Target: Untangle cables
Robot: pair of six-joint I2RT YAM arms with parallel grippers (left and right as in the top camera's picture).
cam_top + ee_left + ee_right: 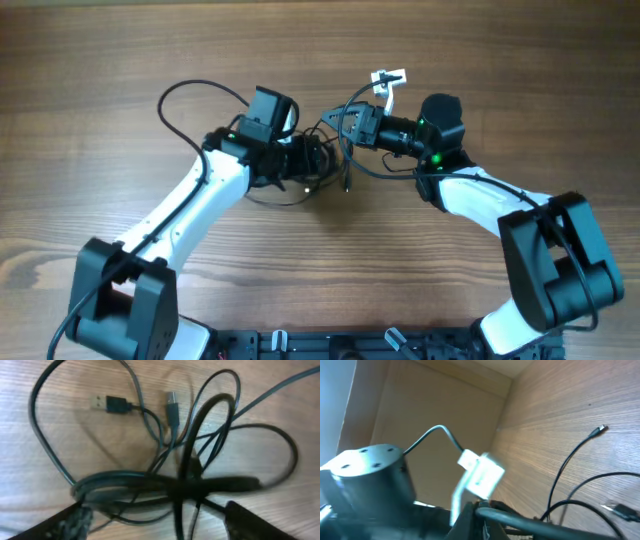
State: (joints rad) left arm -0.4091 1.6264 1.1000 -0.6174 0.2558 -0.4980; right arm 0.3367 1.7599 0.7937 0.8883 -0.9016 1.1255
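Observation:
The cables (150, 480) are thin black cords tangled in a bundle on the wooden table, with a flat USB plug (107, 404) and a smaller plug (172, 402) lying free above it. My left gripper (160, 527) is open and low over the bundle, its fingers (65, 525) either side of the strands; from overhead it (310, 160) covers most of the knot. My right gripper (352, 125) is shut on one cable (535, 521), lifted just right of the bundle. More strands (570, 465) trail to the table.
The left arm's thicker camera lead (185, 95) loops out to the upper left. The two grippers are nearly tip to tip at the table's middle. Bare wooden table (120, 50) surrounds them; the arm bases (330, 345) sit at the front edge.

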